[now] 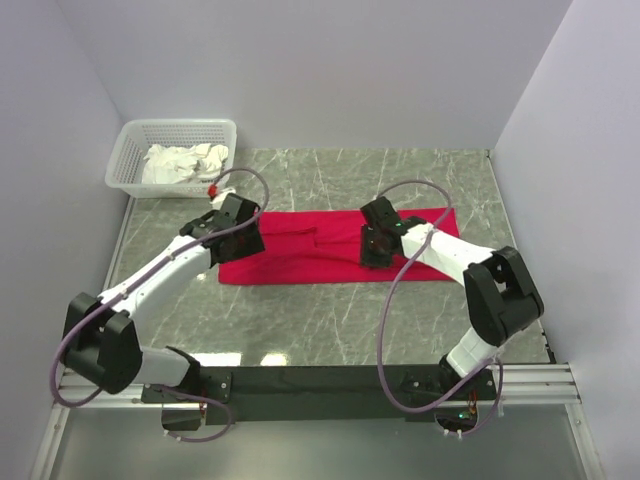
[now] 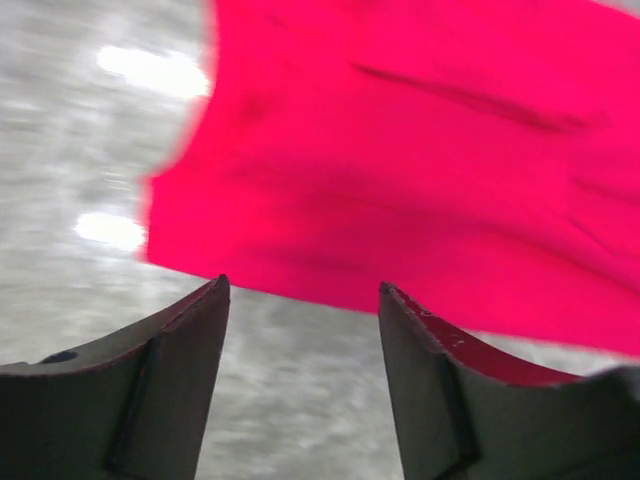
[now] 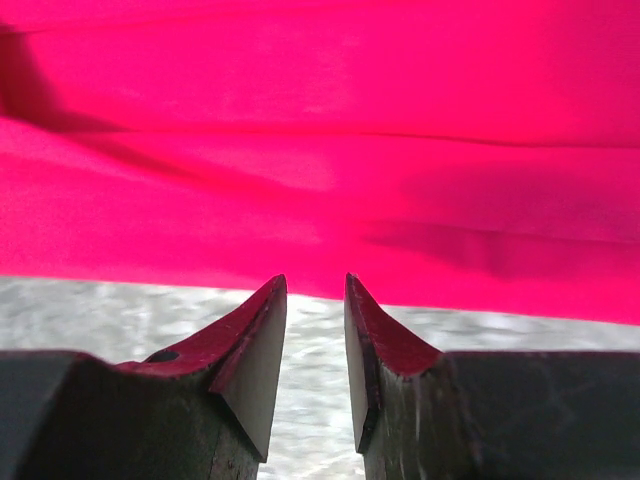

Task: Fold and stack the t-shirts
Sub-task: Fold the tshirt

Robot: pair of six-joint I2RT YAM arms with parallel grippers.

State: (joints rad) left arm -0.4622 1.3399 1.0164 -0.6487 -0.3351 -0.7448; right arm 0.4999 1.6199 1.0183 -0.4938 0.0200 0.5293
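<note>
A bright red t-shirt (image 1: 310, 250) lies flat on the marble table as a long folded strip running left to right. My left gripper (image 1: 243, 238) hovers over the strip's left end. In the left wrist view the gripper (image 2: 303, 285) is open and empty, over bare marble just short of the shirt's (image 2: 420, 150) corner edge. My right gripper (image 1: 374, 246) is over the strip right of its middle. In the right wrist view the gripper (image 3: 316, 278) is open by a narrow gap with nothing between the fingers, just short of the shirt's (image 3: 320, 150) near edge.
A white lattice basket (image 1: 128, 150) holding crumpled white cloth (image 1: 185, 162) stands at the back left corner. White walls close in the table on the left, back and right. A black strip and metal rail (image 1: 320, 382) run along the near edge.
</note>
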